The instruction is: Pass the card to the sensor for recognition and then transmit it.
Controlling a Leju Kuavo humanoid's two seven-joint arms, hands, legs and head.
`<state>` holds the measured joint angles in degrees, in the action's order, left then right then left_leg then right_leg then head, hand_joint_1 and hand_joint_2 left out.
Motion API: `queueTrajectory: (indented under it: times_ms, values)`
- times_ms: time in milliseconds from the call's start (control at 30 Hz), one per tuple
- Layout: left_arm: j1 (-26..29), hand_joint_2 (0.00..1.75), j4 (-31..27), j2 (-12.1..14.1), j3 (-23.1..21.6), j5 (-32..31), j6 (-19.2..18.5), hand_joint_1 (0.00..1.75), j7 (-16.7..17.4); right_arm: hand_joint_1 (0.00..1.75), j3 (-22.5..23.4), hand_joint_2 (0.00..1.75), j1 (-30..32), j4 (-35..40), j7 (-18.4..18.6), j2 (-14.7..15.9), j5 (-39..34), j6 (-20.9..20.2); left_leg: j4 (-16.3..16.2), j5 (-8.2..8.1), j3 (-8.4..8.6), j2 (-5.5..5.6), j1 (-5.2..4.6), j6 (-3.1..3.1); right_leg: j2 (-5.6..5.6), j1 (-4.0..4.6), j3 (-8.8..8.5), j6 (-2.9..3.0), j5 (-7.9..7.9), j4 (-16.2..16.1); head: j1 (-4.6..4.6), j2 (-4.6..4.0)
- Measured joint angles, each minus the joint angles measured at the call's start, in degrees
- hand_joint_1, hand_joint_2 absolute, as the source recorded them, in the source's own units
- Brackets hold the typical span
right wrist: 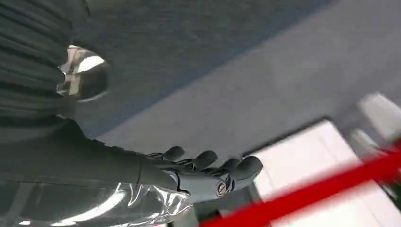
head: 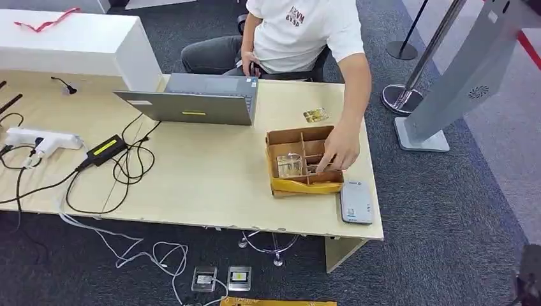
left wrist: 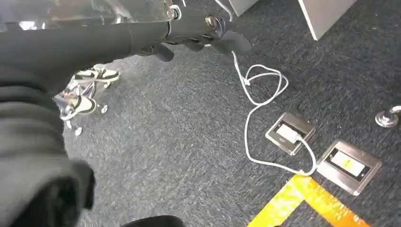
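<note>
Both of the robot's hands are off the worktop: the left hand [left wrist: 198,35] over the carpet with fingers loosely apart, holding nothing, the right hand [right wrist: 208,172] likewise spread and empty. A person's hand [head: 340,151] reaches into the cardboard tray [head: 300,160] near the worktop's right edge; a card [head: 315,115] lies beyond it and the grey sensor [head: 355,202] sits at the near right corner. I'd worry that a reach now could bump that person's hand.
</note>
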<state>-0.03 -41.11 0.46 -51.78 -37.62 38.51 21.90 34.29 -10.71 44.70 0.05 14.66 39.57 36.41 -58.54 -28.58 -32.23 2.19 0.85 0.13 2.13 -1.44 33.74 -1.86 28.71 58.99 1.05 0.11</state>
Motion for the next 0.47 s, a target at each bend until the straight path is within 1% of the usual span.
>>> queueTrajectory:
  times_ms: [133,167,233,400,433,467]
  values:
    - [0.3,1.75,0.3,-1.0,3.3,-0.5,0.0,0.00,-0.6,0.00,0.8,1.75,1.6,-12.0,4.4,-3.5,2.1,-1.7,0.0,-0.04,0.00,-0.02,0.13,-0.08,-0.02,0.14,-0.01,0.10,0.07,0.0,0.02,0.00]
    - [0.3,1.75,0.4,-1.2,3.9,-0.6,0.0,0.00,-0.8,0.00,0.9,1.75,2.0,-13.9,5.4,-4.1,2.4,-2.9,0.0,-0.04,0.00,-0.02,0.15,-0.08,-0.02,0.15,-0.01,0.12,0.08,0.0,0.02,0.00]
    - [0.5,1.75,0.4,-1.5,4.9,-0.6,0.0,0.00,-1.0,0.00,0.9,1.75,2.6,-17.5,7.5,-5.5,3.6,-6.7,0.0,-0.08,0.01,-0.04,0.17,-0.15,0.03,0.16,-0.01,0.13,0.08,0.1,0.00,0.02]
    - [0.5,1.75,0.4,-1.6,5.2,-0.6,0.0,0.00,-1.0,0.00,0.9,1.75,2.7,-18.6,8.3,-6.0,4.2,-8.2,0.0,-0.08,0.03,-0.04,0.17,-0.15,0.04,0.17,-0.02,0.14,0.09,0.1,0.04,0.00]
    - [0.6,1.75,0.5,-1.8,5.6,-0.6,0.0,0.00,-1.2,0.00,0.9,1.75,2.9,-20.2,9.7,-6.5,5.0,-11.0,0.0,-0.08,0.03,-0.06,0.18,-0.15,0.04,0.17,-0.02,0.15,0.09,0.1,0.02,0.00]
    - [1.2,1.75,0.5,-2.1,7.3,2.3,-1.7,0.00,-1.8,0.00,0.9,1.75,3.3,-25.4,13.4,-8.4,6.6,-20.5,0.0,-0.08,0.03,-0.05,0.17,-0.15,0.01,0.16,-0.03,0.15,0.10,0.1,0.02,0.00]
